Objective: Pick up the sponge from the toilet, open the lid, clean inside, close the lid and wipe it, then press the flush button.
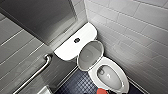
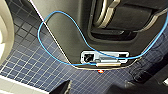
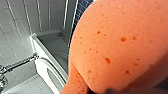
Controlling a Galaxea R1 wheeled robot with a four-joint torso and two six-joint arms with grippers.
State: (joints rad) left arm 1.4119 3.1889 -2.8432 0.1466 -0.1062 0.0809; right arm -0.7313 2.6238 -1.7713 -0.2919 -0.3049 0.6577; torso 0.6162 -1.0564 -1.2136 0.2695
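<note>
The right tool (image 3: 106, 90) is clamped on the sponge (image 3: 117, 45), pinching its edge. It is held just off the front rim of the toilet (image 1: 125, 85), whose lid (image 1: 90, 55) stands raised against the cistern.

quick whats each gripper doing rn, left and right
left gripper: open, holding nothing
right gripper: closed, holding the orange sponge

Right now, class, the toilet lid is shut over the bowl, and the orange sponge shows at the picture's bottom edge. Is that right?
No. The head view shows the lid raised against the cistern, leaving the bowl open. The sponge does show at the bottom edge.
</note>
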